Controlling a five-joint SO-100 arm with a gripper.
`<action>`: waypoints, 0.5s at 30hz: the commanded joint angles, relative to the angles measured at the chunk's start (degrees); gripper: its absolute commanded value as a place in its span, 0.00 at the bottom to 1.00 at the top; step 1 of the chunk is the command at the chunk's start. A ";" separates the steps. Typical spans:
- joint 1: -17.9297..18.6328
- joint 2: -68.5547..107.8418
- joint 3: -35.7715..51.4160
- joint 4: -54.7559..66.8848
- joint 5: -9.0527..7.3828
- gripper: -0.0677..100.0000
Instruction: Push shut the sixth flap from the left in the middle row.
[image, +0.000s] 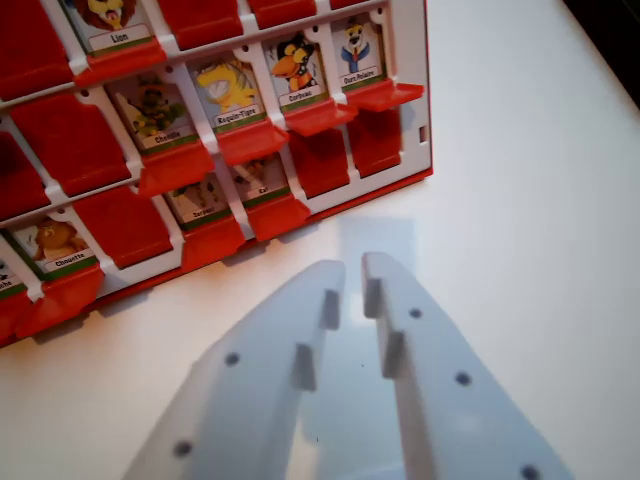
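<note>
A red flap board (408, 120) lies on the white table and fills the upper left of the wrist view. One row shows raised picture flaps: Chenille (155, 115), Requin-Tigre (228, 92), Corbeau (297, 68) and Ours Polaire (359, 52). The row nearer me has Chouette (58, 245), Serpent (203, 198), a half-hidden card (258, 177) and another at the left edge raised; the other flaps there lie flat and red. My white gripper (354, 272) hovers over the table just in front of the board's near edge. Only a narrow slit separates its tips, and nothing is held between them.
A Lion card (115, 22) stands raised in the farthest visible row. Bare white table (530, 230) spreads to the right of the board and around the fingers. A dark edge (612, 35) cuts the top right corner.
</note>
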 joint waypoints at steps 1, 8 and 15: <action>-1.05 -3.52 -1.49 -5.63 0.09 0.02; -1.85 -11.69 -2.64 -11.60 0.18 0.02; -1.76 -18.02 -2.90 -16.26 0.00 0.02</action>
